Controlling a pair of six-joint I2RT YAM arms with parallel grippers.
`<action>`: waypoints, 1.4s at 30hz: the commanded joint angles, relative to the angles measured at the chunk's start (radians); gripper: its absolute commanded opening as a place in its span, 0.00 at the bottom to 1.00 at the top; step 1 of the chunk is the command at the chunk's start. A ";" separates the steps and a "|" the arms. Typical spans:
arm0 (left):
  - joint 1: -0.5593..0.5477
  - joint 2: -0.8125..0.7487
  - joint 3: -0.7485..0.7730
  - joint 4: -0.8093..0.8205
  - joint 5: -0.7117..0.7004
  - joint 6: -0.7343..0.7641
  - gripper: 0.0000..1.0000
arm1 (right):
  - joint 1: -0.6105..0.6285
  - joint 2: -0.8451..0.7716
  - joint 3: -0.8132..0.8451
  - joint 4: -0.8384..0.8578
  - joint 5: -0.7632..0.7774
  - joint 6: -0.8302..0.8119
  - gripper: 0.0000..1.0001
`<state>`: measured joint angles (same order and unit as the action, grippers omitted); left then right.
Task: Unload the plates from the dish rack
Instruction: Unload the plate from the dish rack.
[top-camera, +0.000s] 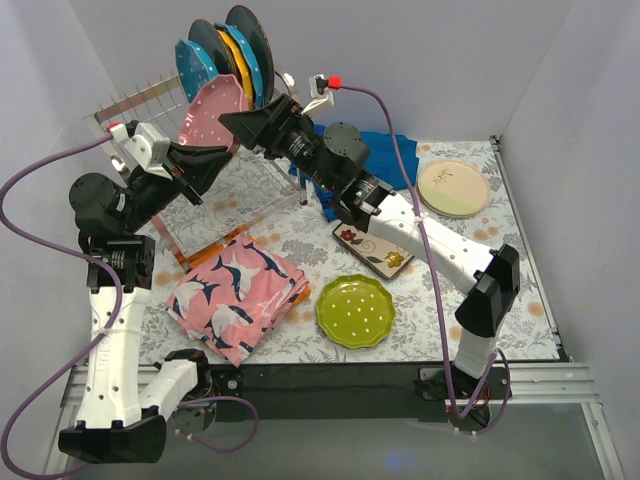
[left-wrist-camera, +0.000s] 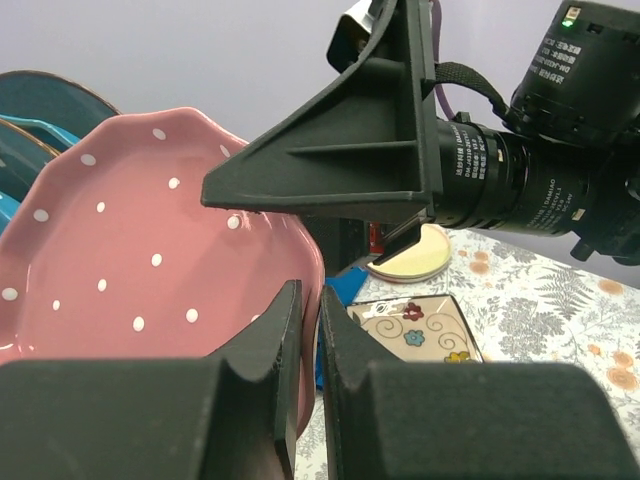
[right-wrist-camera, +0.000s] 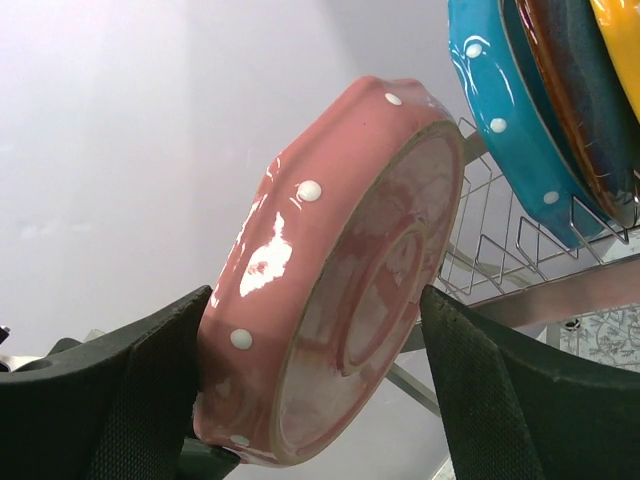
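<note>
Plain pale walls (top-camera: 430, 60) box in a flower-printed counter (top-camera: 430, 330). On it lie a green plate (top-camera: 355, 311), a square flowered plate (top-camera: 373, 249), a cream plate (top-camera: 453, 187) and a folded pink cloth (top-camera: 237, 297). The pink dotted plate (top-camera: 212, 112) is held tilted just in front of the dish rack (top-camera: 140, 105), its rim clenched in the left jaws. The right jaws stand spread on either side of it, not gripping. A blue cloth (top-camera: 385, 150) is mostly hidden behind the right arm (top-camera: 440, 245).

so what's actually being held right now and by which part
The pink dotted plate, pinched at its rim by the left tool. The right tool only straddles it, jaws open.
</note>
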<state>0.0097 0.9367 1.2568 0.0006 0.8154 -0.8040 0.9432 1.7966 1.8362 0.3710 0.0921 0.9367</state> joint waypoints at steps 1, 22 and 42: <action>0.013 -0.012 -0.022 -0.063 -0.051 0.003 0.00 | 0.005 -0.019 -0.018 -0.020 0.035 -0.013 0.84; 0.013 -0.045 -0.120 -0.165 0.053 0.014 0.00 | 0.006 -0.255 -0.509 0.206 0.053 0.096 0.12; 0.004 -0.079 -0.281 0.151 0.213 -0.359 0.66 | -0.148 -0.715 -1.257 0.425 -0.081 0.220 0.01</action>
<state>0.0196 0.8528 1.0504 -0.0128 1.0019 -0.9859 0.8654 1.2022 0.6731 0.5533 0.0937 1.0657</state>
